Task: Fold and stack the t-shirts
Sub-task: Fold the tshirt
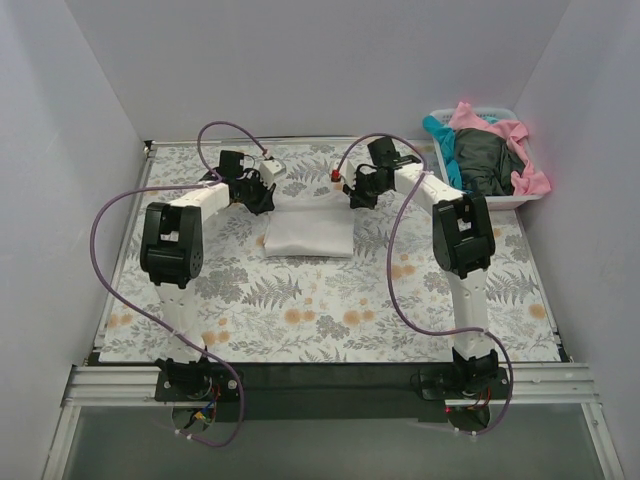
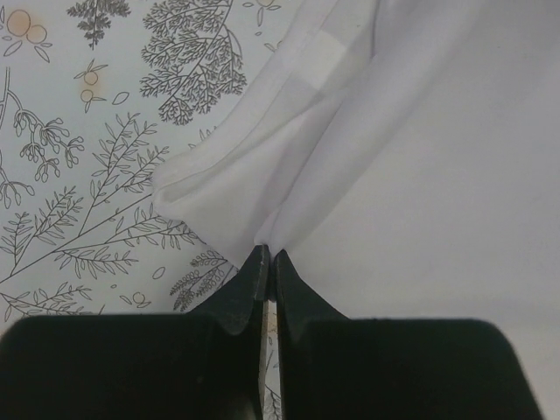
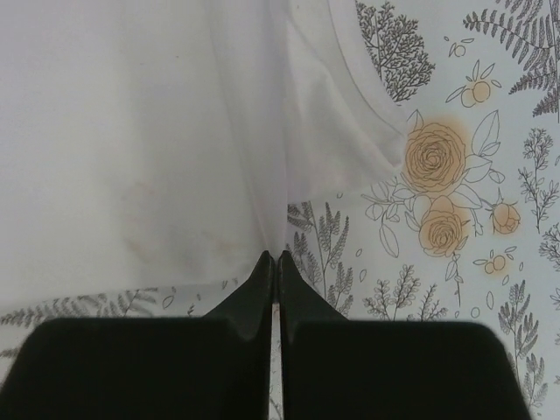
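A plain white t-shirt (image 1: 310, 228) lies partly folded at the middle back of the printed sheet. My left gripper (image 1: 262, 198) is shut on its far left edge; in the left wrist view the white t-shirt (image 2: 385, 157) is pinched between the closed tips of the gripper (image 2: 267, 256). My right gripper (image 1: 360, 196) is shut on the far right edge; in the right wrist view the white t-shirt (image 3: 157, 149) rises into the closed tips of the gripper (image 3: 276, 257). Pink (image 1: 515, 140), teal (image 1: 440, 135) and dark grey-green (image 1: 485, 158) t-shirts lie heaped in the basket.
A white plastic basket (image 1: 500, 200) stands at the back right of the table. The fern-and-orange-flower sheet (image 1: 330, 310) covers the table. White walls close in the back and both sides. Purple cables loop from both arms.
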Motion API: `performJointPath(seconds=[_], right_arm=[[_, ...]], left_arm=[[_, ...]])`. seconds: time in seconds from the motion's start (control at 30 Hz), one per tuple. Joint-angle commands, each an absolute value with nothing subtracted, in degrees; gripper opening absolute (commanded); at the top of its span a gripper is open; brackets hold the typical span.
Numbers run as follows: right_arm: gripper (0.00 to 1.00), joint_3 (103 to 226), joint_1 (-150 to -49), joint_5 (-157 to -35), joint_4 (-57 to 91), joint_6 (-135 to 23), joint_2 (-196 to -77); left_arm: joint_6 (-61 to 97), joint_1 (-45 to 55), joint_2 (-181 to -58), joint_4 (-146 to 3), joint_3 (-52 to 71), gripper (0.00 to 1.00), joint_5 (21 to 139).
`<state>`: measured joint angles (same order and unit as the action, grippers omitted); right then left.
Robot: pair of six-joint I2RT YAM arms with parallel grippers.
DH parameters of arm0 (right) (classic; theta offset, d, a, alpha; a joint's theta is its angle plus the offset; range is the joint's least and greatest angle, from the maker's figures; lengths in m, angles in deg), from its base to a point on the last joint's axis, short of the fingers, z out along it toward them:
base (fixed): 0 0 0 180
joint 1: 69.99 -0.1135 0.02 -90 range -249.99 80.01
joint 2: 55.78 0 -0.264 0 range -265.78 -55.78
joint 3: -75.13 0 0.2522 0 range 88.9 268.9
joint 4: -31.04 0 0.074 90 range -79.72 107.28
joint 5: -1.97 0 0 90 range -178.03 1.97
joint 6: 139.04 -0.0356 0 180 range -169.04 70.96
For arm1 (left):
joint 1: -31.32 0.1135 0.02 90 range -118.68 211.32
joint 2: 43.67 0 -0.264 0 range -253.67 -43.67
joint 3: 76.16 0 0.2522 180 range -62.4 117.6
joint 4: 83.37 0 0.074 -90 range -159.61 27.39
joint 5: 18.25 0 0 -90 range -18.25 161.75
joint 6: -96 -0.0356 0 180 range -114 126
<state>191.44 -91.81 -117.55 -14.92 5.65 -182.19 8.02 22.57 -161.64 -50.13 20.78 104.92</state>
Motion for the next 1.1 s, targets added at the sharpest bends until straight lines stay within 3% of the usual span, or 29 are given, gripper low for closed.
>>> performJointPath(seconds=[0.0,0.27,0.4,0.77,0.93,1.07], right_arm=[[0.01,197.69,-91.87,-115.89,-12.25,2.56,-185.32],[0.01,199.73,-91.61,-115.8,-10.93,-1.41,-187.44],[0.01,195.43,-91.87,-117.29,-11.37,-1.14,-184.81],[0.01,166.54,-95.38,-123.18,-17.34,2.19,-161.97],[0.01,161.05,-97.06,-124.24,-17.96,0.27,-152.12],[0.01,162.81,-97.06,-124.33,-18.23,-0.88,-151.4]], left_arm=[[12.06,22.89,-163.01,-52.39,24.87,0.04,101.55],[13.83,22.89,-166.1,-53.09,25.23,0.08,98.3],[7.86,22.45,-161.63,-52.91,18.04,0.1,100.67],[-1.82,17.96,-146.34,-45.63,0.19,0.1,108.21],[-3.92,19.45,-137.12,-39.48,-4.3,0.1,110.33],[-4.98,21.74,-133.76,-36.04,-4.39,0.11,111.22]])
